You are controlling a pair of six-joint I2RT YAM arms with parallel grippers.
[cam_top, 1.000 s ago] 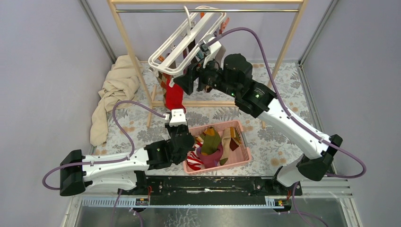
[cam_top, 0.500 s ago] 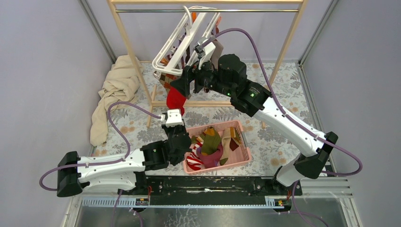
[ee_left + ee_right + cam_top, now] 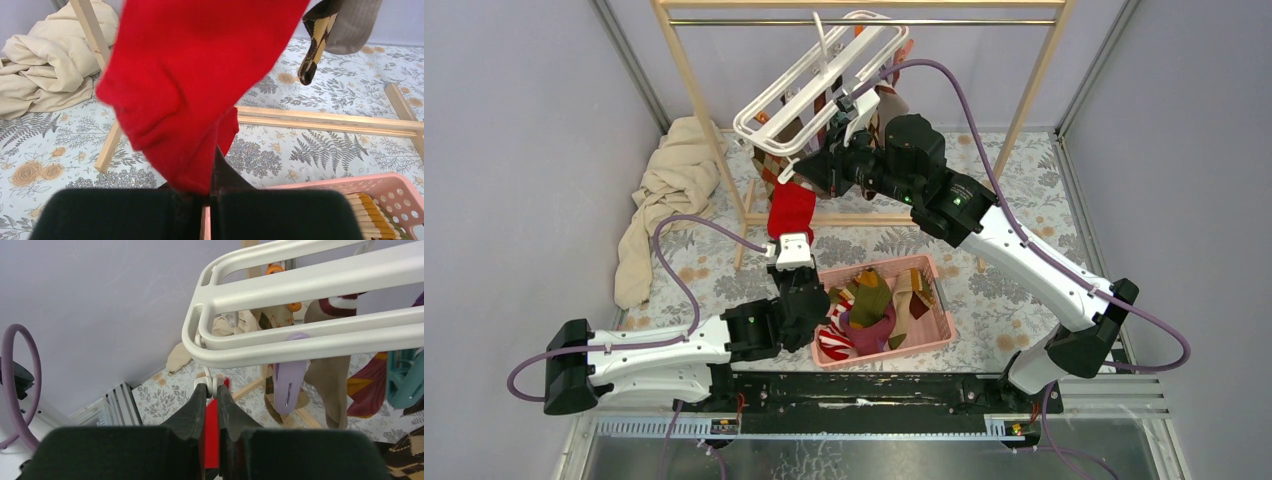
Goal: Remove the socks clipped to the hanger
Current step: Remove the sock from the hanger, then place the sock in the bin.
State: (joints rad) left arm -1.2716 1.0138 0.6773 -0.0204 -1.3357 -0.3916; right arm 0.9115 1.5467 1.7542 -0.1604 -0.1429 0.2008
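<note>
The white hanger (image 3: 809, 85) hangs tilted from the metal rod, with its bars (image 3: 310, 300) close above the right wrist camera. A solid red sock (image 3: 791, 208) dangles from a small white clip (image 3: 212, 386) at the hanger's corner. My right gripper (image 3: 212, 390) is shut on that clip, and red fabric shows between its fingers. Lower down, my left gripper (image 3: 210, 192) is shut on the toe end of the red sock (image 3: 190, 85). More socks (image 3: 332, 385) hang from purple (image 3: 289, 382) and teal clips.
A pink basket (image 3: 929, 340) holding several loose socks (image 3: 869, 305) sits in front of the left gripper. The tall wooden rail frame (image 3: 692, 90) stands behind, its base bar (image 3: 325, 120) on the floral cloth. A beige cloth heap (image 3: 664, 195) lies at the left.
My right gripper has gone from open to shut on the white clip. The hanger swung steeply and has come back flatter. The left gripper has kept hold of the red sock.
</note>
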